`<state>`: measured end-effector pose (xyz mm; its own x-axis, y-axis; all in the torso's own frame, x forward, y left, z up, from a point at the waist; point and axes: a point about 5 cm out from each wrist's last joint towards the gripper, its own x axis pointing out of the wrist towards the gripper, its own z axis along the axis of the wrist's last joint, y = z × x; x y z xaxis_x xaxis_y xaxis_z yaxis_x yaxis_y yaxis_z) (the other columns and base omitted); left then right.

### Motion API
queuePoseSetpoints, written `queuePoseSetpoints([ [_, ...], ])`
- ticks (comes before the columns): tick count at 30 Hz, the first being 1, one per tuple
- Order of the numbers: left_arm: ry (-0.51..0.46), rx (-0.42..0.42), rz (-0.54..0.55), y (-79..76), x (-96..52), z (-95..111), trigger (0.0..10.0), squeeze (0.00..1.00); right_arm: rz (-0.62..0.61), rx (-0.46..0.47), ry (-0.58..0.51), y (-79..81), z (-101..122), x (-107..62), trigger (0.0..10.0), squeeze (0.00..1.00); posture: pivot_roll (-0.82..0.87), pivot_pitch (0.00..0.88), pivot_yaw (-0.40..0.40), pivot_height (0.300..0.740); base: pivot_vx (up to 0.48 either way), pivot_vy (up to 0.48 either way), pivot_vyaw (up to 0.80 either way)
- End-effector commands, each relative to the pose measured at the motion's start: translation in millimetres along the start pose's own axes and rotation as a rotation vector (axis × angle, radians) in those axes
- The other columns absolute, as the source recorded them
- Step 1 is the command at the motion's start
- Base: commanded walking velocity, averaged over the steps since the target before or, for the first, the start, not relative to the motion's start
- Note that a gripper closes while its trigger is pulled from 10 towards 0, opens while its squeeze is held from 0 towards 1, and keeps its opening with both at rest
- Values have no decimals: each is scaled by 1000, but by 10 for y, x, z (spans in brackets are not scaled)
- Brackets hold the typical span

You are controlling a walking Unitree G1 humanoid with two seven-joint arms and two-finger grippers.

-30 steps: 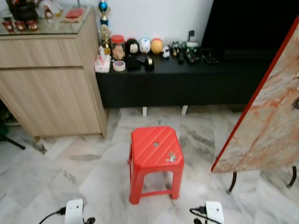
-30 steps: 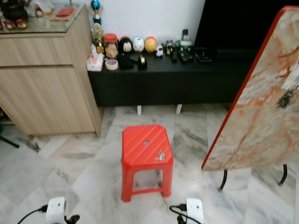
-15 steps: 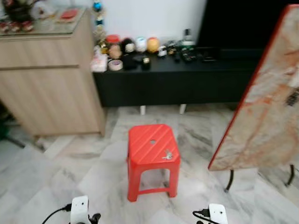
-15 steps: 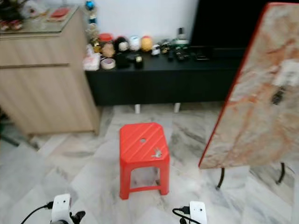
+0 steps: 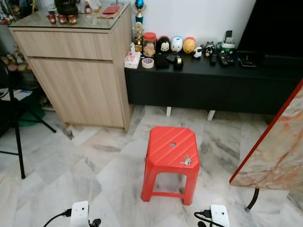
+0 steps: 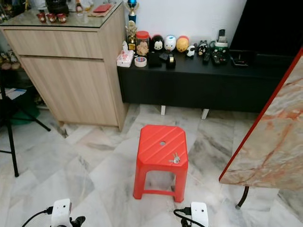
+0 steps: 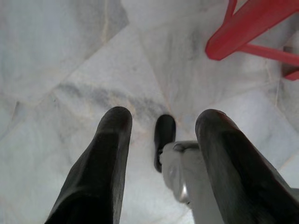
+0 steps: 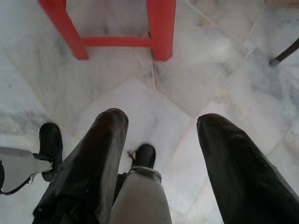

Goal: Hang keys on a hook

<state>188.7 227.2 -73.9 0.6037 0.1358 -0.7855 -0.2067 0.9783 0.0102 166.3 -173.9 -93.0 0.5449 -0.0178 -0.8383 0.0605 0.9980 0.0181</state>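
Red plastic stool stands on the marble floor, the keys lying untouched near its right front corner; no hook is in sight. Left gripper hangs released beside the stool. Right gripper likewise, jaws apart, empty.

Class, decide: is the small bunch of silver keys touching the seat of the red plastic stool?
Touching. In the left eye view the small bunch of silver keys lies flat on the red plastic stool, near the seat's front right corner, with no gap beneath it.
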Motion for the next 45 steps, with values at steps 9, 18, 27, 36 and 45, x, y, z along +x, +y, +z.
queuePoseSetpoints([
  [9, 10, 25, 7, 33, -7, -26, 10000, 0, 5, 28, -9, 17, -1, -1, 10000, 0, 29, 0, -35, 740, 191, 0, 356],
  [18, 10, 24, 2, 12, -6, -30, 10000, 0, 2, 31, -9, 11, -2, -1, 10000, 0, 27, 0, -39, 740, 258, 0, 0],
  [27, 12, 21, 5, 9, -7, -40, 10000, 0, -4, 39, -10, 5, 0, -1, 10000, 0, 27, 0, -42, 740, 247, 0, 0],
  [36, 11, 21, 6, 17, -8, -40, 10000, 0, -3, 42, -12, 6, -1, -2, 10000, 0, 27, 0, -40, 740, 249, 0, 0],
  [45, 11, 24, 6, 25, -10, -41, 10000, 0, -4, 41, -8, 10, -3, -1, 10000, 0, 26, 0, -39, 740, 247, 0, 0],
])
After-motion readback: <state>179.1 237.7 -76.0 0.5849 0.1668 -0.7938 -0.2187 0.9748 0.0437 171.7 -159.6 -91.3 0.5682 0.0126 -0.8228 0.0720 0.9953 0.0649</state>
